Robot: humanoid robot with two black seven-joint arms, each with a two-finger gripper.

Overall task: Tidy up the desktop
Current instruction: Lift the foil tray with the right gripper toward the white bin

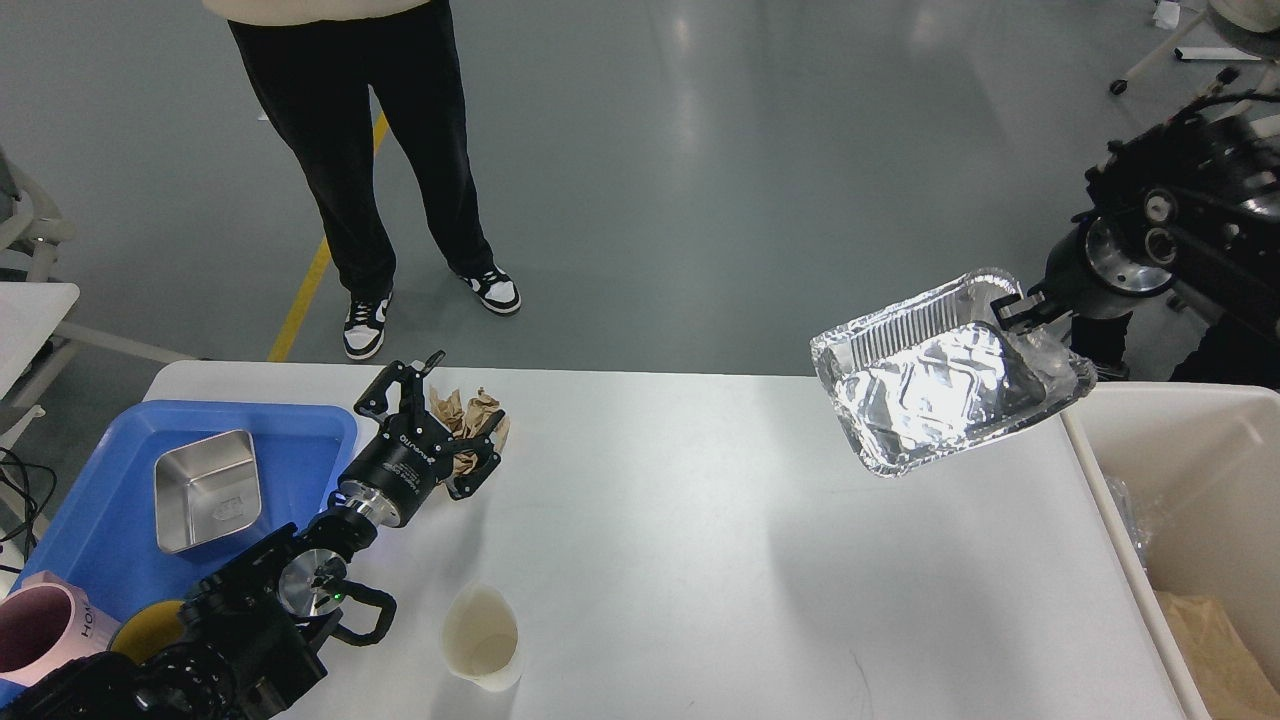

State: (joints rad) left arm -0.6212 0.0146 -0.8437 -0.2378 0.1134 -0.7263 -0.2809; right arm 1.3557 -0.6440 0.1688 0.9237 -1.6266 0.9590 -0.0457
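Note:
The white desktop [660,520] fills the lower view. My right gripper [1018,306] is shut on the rim of a crumpled foil tray [935,375] and holds it tilted in the air above the desktop's far right corner, next to the cream-white bin [1180,420]. My left gripper [450,410] is open, its fingers in the air by a crumpled brown paper wad [470,425] near the desktop's far left. A white paper cup [481,637] stands upright near the front.
A blue tray [90,510] at the left holds a steel box [207,488], a pink mug [40,630] and a yellow item [150,625]. The bin holds brown paper [1220,650]. A person stands beyond the desktop.

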